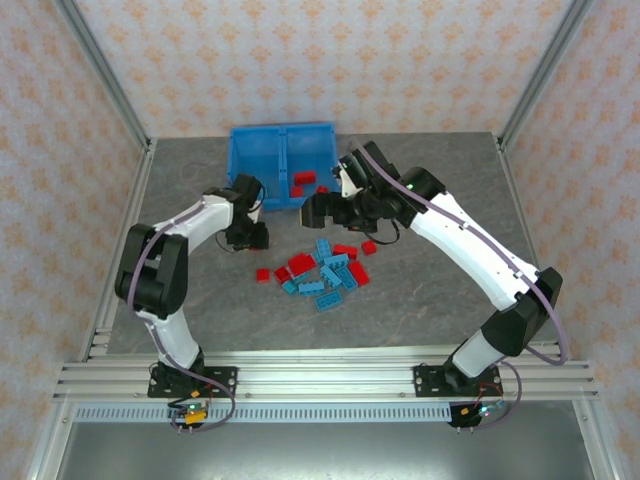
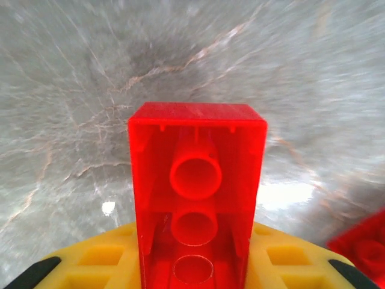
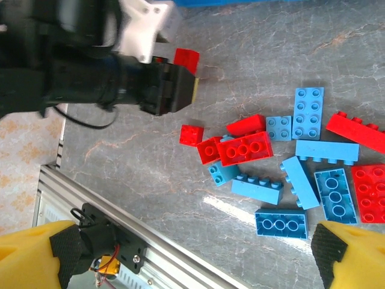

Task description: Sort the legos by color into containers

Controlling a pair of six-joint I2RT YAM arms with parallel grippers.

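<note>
The legos (image 1: pixel 325 272) are mostly lying in a loose red and light blue heap on the table (image 1: pixel 420 300), just off to the right of my left gripper (image 1: pixel 254 238) and nearer the arm bases than the right gripper (image 1: pixel 318 210), which is hanging higher up. I am clamping the left gripper's yellow fingers (image 2: pixel 102 256) on one red brick (image 2: pixel 197 198); its hollow underside, with the round tubes, is facing the wrist camera and it is sticking straight out past the fingertips, so I judge it is being pinched across its narrow sides to leave the long end free for dropping. Another red brick (image 2: pixel 361 241) is lying close to that gripper, toward the arm bases. On the right arm the jaws are standing wide apart with nothing between them, I think so that they are ready to come down on the next piece. The bin (image 1: pixel 282 130) is sitting just beyond both grippers, away from the arm bases, and a few red pieces (image 1: pixel 300 182) are already lying in the compartment nearer the right gripper, so I am judging that side to be the red one and the held brick's destination. I am finding no brand, label or lettering that can be read; any marks on the studs are too small to make out.
</note>
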